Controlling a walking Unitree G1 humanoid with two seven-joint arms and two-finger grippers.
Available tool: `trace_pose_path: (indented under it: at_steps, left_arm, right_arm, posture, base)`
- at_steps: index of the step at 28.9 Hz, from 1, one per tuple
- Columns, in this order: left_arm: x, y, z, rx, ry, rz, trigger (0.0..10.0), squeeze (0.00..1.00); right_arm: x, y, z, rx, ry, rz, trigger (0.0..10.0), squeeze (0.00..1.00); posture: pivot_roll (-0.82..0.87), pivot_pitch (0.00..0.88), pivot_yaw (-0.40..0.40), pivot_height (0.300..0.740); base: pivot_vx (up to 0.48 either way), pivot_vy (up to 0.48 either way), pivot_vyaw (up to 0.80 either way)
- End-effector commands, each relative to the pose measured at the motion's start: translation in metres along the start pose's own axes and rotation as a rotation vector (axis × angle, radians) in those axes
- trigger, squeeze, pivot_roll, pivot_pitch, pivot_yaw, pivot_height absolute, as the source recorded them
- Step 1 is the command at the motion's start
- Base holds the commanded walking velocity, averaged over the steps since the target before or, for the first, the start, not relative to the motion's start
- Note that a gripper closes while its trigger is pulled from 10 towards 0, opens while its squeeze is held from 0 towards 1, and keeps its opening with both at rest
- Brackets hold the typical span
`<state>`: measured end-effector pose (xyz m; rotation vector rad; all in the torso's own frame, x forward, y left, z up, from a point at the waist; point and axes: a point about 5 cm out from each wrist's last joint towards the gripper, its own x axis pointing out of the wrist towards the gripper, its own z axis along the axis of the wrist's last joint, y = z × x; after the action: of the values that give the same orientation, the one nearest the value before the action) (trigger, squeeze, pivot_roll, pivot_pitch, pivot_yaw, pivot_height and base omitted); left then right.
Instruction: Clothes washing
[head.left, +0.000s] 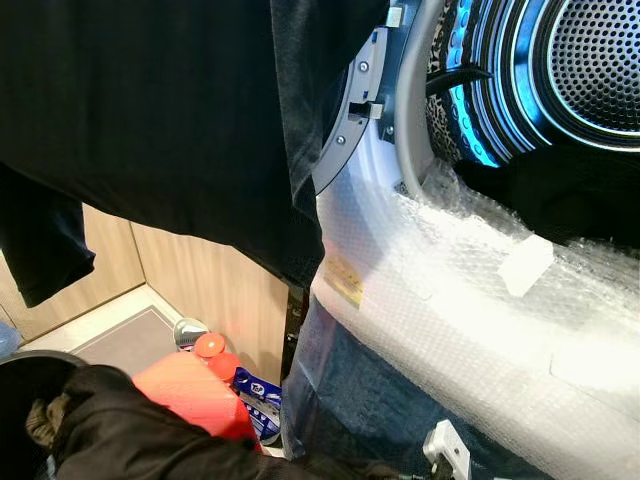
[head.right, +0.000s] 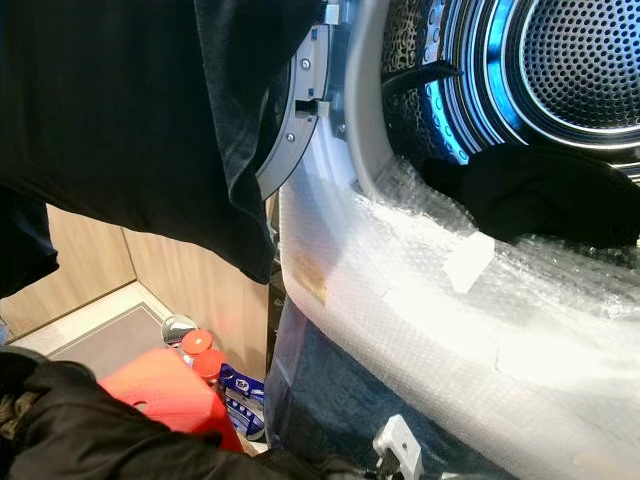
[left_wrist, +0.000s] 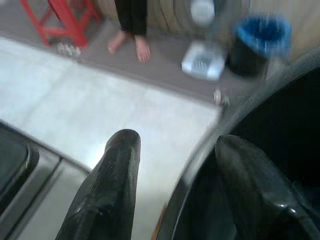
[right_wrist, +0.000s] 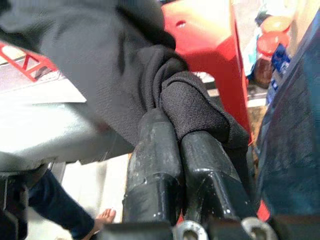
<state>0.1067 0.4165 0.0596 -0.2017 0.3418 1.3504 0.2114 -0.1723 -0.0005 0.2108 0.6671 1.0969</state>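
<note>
Bubble-wrapped washer (head.left: 440, 300) — black garment (right_wrist: 150, 85) masking right claw (right_wrist: 175, 130)

The hanging black garment (head.left: 150, 120) hides the washer's door rim (head.left: 345, 120) on its near side, and the frame's top cuts both. Behind the left tool (left_wrist: 172, 150), a person's bare feet (left_wrist: 131, 44) and a blue-lined bin (left_wrist: 260, 42) are blurred.

Blue light glows inside the drum (head.left: 590, 60). The bubble wrap (head.right: 420, 300) below it shines with white glare. The black garment (head.left: 150, 110) is deep shadow. The left wrist view is blurred, but its fingers (left_wrist: 107, 190) fairly sharp.
</note>
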Motion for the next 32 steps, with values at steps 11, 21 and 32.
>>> trace_pose_path:
  at_steps: [11,21,32]
  left_arm:
    - [0.009,0.008,0.081,-0.274,-0.170,0.040,10.0,0.00]
    - [-0.023,-0.054,0.086,0.008,-0.329,-0.283,10.0,0.00]
    - [-0.063,-0.111,0.079,0.223,-0.471,-0.678,10.0,0.00]
  right_arm:
    - [0.003,-0.006,0.017,-0.015,-0.050,-0.026,0.0,0.00]
    - [0.007,-0.005,0.016,0.000,-0.071,-0.025,0.0,0.00]
    - [0.001,-0.011,0.020,0.011,-0.104,-0.082,0.0,0.00]
  posture:
    - [0.18,0.000,-0.081,0.740]
    - [0.18,0.000,-0.081,0.740]
    - [0.16,0.000,-0.075,0.740]
  base:
    - [0.000,0.000,0.00]
    - [0.000,0.000,0.00]
    - [0.000,0.000,0.00]
